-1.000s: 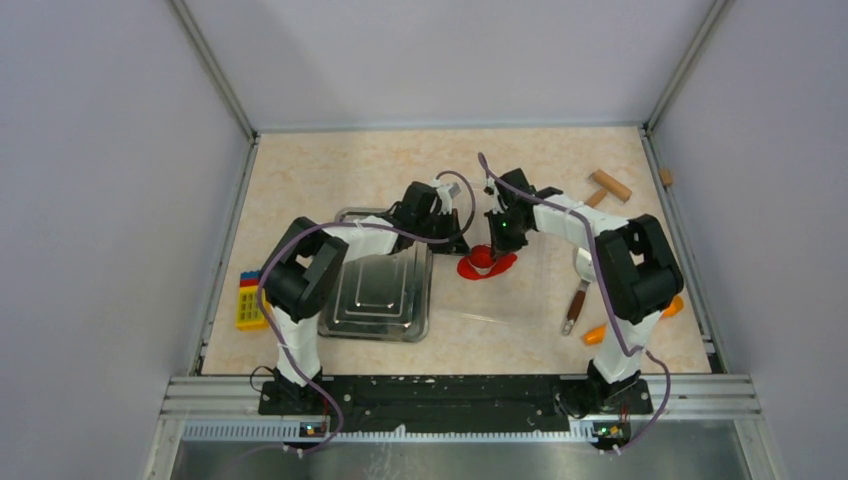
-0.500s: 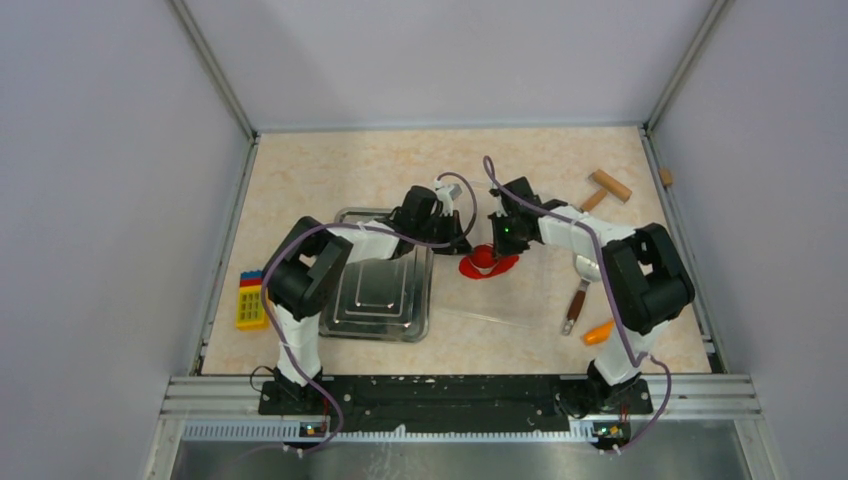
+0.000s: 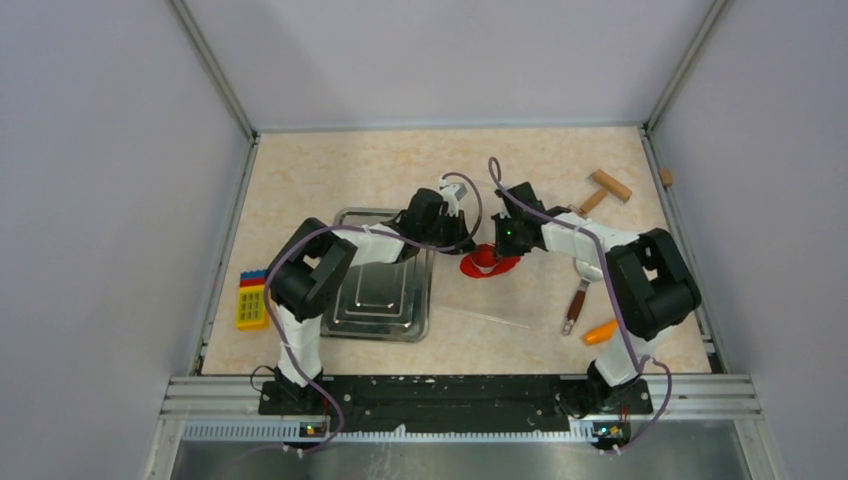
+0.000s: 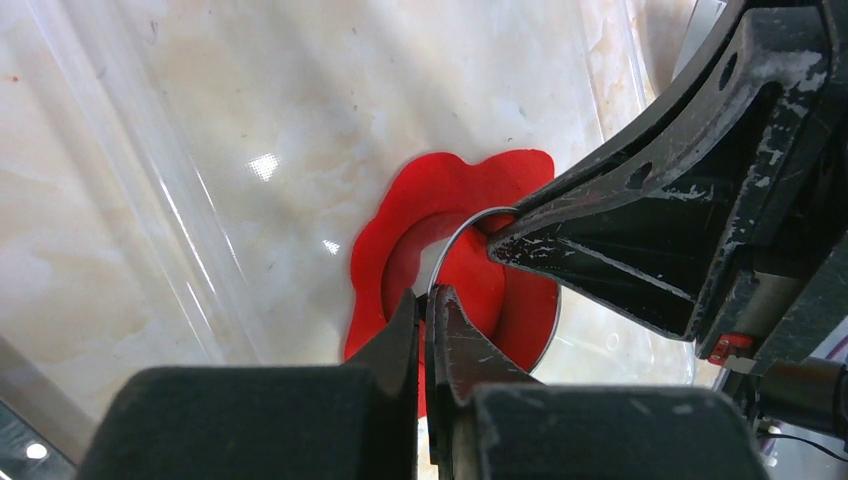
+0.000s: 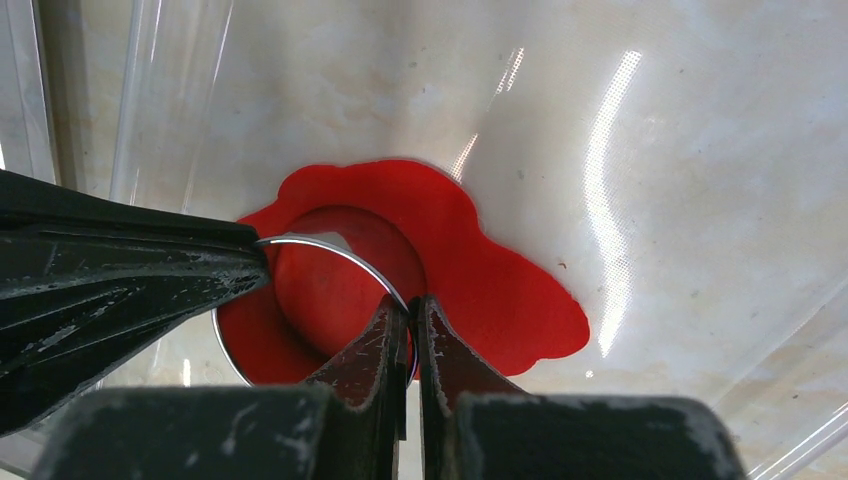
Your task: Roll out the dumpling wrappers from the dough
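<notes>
Two hands, left hand (image 4: pixel 425 300) and right hand (image 5: pixel 412 305), each pinched shut on the ring (image 5: pixel 345 252), press it into the dough (image 5: pixel 500 290) to cut a wrapper (image 5: pixel 330 295), so letting go of it seems next.

Smooth glossy red dough (image 5: pixel 500 290), thin shiny metal ring (image 5: pixel 325 240), glossy marbled table (image 5: pixel 700 150)

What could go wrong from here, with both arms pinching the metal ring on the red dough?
Left fingers and right fingers grip one thin metal ring: uneven lifting could tilt it and tear the dough. The cut dumpling wrapper inside might stick to the ring and lift off the clear sheet.
</notes>
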`<state>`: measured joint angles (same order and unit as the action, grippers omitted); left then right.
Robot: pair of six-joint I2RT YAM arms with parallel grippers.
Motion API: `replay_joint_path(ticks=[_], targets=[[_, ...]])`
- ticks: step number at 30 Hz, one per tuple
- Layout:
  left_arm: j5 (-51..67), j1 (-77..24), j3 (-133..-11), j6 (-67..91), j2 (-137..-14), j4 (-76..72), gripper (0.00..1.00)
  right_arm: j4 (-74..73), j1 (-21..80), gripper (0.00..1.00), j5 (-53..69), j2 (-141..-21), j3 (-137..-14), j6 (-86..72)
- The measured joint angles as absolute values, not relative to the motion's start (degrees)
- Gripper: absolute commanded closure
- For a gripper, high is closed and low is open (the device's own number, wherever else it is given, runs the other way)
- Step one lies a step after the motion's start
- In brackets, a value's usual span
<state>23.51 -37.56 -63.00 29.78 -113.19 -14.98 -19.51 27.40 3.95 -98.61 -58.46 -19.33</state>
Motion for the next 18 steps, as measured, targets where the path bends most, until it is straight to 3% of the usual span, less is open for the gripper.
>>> replay_joint_path(ticks=[18], targets=[[17.9,-39.6,-58.6,28.0,-111.1,-21.5,1.00,-23.7,27.9,1.00,2.4,-100.8,-62.4,-19.4]])
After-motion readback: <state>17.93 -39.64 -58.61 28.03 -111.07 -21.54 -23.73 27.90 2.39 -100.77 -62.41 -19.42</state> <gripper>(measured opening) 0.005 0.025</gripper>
